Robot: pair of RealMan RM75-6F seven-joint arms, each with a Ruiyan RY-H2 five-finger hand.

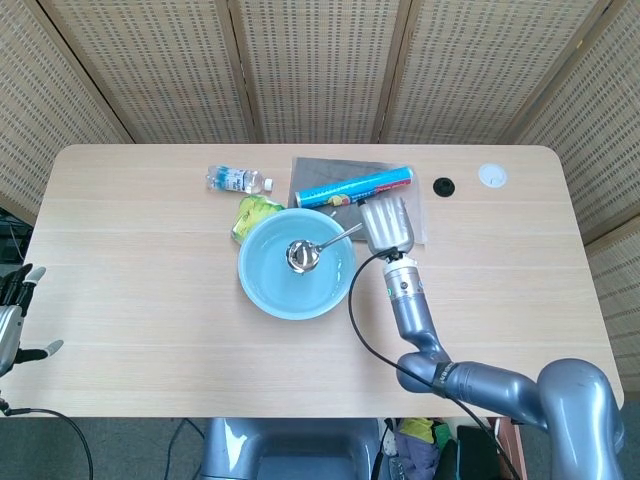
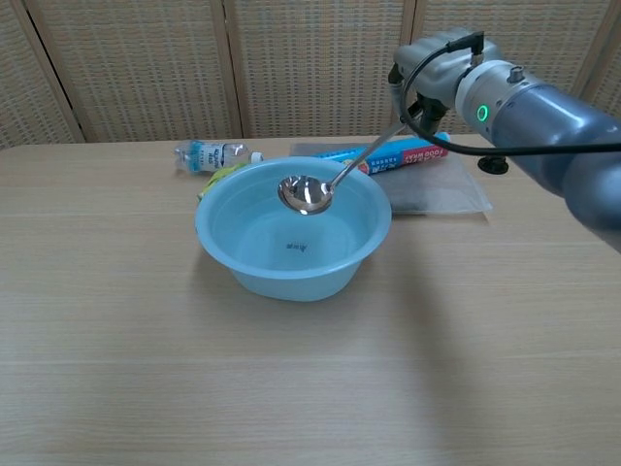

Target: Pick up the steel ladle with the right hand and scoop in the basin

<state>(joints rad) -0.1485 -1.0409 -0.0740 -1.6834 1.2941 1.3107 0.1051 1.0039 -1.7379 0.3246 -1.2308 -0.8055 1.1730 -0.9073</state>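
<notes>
Over the basin (image 1: 296, 264), the right robot hand (image 1: 387, 226) grips the handle end of the ladle (image 1: 303, 254), whose bowl hangs inside the rim, well above the bottom. A steep or fast scoop could catch the basin wall and shove or tip it toward the green packet (image 1: 252, 214) and the bottle (image 1: 238, 180). At the table's near left edge, the left robot hand (image 1: 12, 325) holds nothing, fingers apart.

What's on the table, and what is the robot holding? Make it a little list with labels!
right hand: holds the steel ladle by its handle
ladle bowl: over the inside of the blue basin
left hand: at the table's left edge, holding nothing
behind the basin: water bottle, yellow-green packet, blue roll on a grey mat
</notes>
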